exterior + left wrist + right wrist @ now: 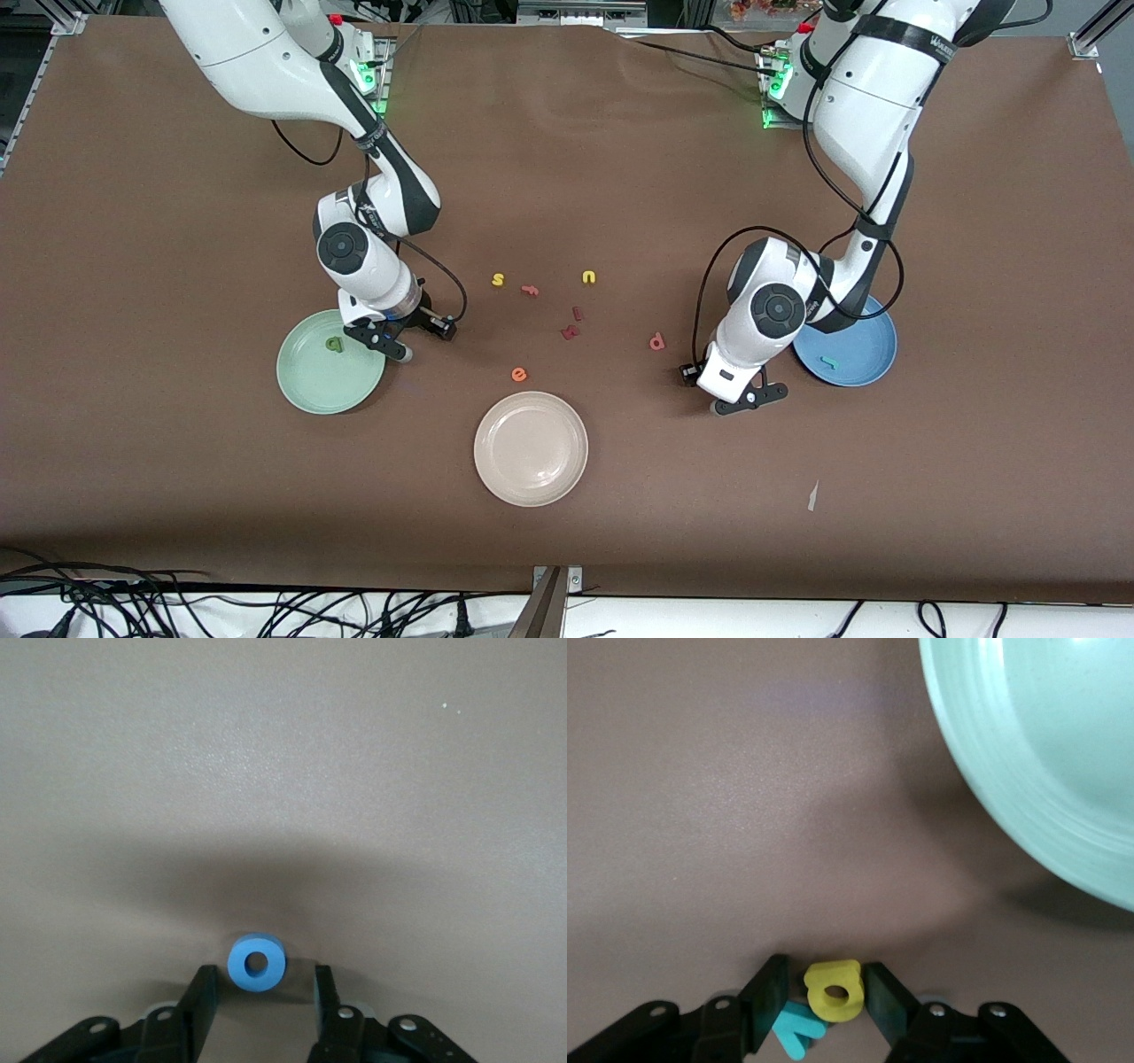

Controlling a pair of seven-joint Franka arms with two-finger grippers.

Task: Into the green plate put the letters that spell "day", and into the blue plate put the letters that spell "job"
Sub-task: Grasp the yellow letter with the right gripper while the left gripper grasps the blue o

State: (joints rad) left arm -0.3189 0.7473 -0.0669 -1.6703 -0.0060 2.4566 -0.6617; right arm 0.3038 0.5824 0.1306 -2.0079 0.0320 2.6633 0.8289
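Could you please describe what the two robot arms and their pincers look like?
Both arms have glossy white shells with black joint bands and round dark caps at the wrist. Loose black cables loop along each. The left pincer and right pincer have black fingers on black bolted brackets. Green lights glow by both bases.

Cream-beige plate (531, 448), nearest the front camera. Orange "e" (519, 374) near its rim. Yellow "s" (498, 280) and "n" (589, 277) farther back. Two dark red pieces (572, 324) between (shapes unclear), plus a salmon scrap (530, 290).
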